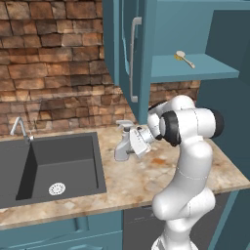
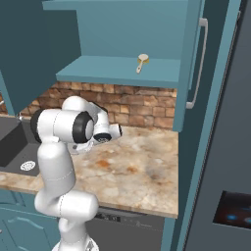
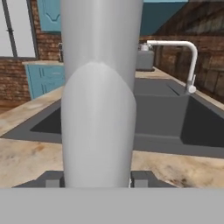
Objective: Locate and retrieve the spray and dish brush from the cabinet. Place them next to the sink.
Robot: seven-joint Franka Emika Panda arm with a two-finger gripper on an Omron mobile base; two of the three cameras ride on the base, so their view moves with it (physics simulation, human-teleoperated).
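Brick wall (image 1: 53,63) runs behind a speckled stone counter (image 1: 141,180), and the sink (image 1: 49,166) is sunk into that counter at its left end. Its chrome faucet (image 1: 20,128) stands at the sink's back edge, and the round drain (image 1: 57,188) lies near the front of the basin.

Just right of the sink, the gripper (image 1: 133,142) is clenched around the spray (image 1: 122,142), which stands upright with its base at or just above the counter; I cannot tell whether it touches. In the hand view the pale bottle (image 3: 100,96) rises between the two fingertips (image 3: 141,178), with the sink (image 3: 166,118) and faucet (image 3: 183,57) beyond it.

Above and to the right of the sink, the cabinet (image 1: 195,73) stands open, its door (image 1: 141,53) with the grey bar handle (image 1: 132,58) swung out toward the arm. The dish brush (image 1: 184,58) lies alone on the teal shelf, well apart from the spray, head toward the back. From the right base view the brush (image 2: 141,62) rests mid-shelf, and the arm's white elbow (image 2: 63,127) only partly hides the gripper.
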